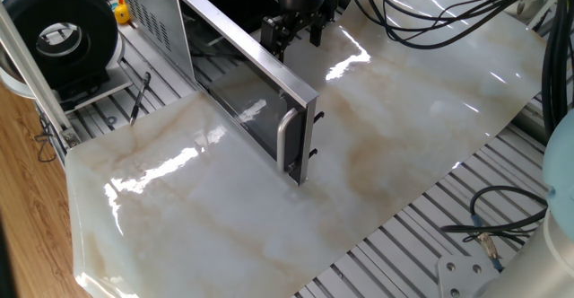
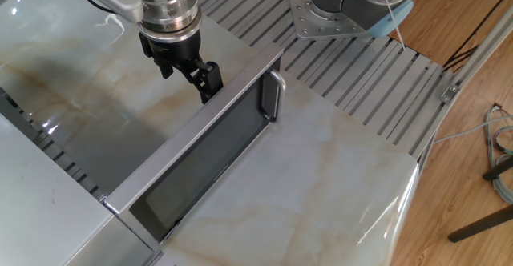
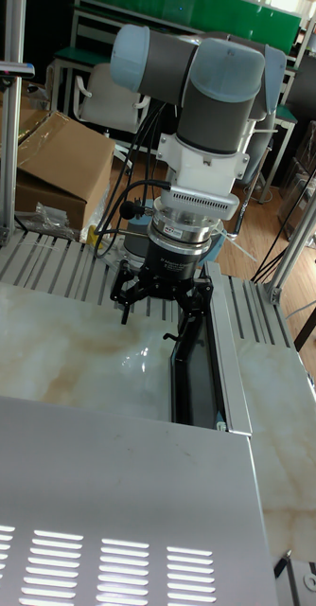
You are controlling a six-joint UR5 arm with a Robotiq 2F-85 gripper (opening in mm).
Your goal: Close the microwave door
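Observation:
The microwave door (image 1: 247, 92) stands swung wide open, sticking out over the marble table with its silver bar handle (image 1: 285, 141) at the free end. The microwave (image 1: 152, 11) is at the back left; in the tall fixed view its grey top (image 3: 111, 492) fills the foreground. My gripper (image 1: 293, 33) hangs open on the inner side of the door, near the middle of its top edge. In the other fixed view the gripper (image 2: 186, 72) has one finger (image 2: 210, 80) right against the door (image 2: 204, 166). From the tall fixed view the gripper (image 3: 163, 298) sits just left of the edge-on door (image 3: 196, 369).
A black-and-white spool device (image 1: 63, 33) and a yellow toy (image 1: 121, 13) sit left of the microwave. Loose cables (image 1: 502, 222) lie at the table's right edge. The arm's base (image 2: 353, 2) stands beyond the door's handle end. A cardboard box (image 3: 44, 161) is behind the table.

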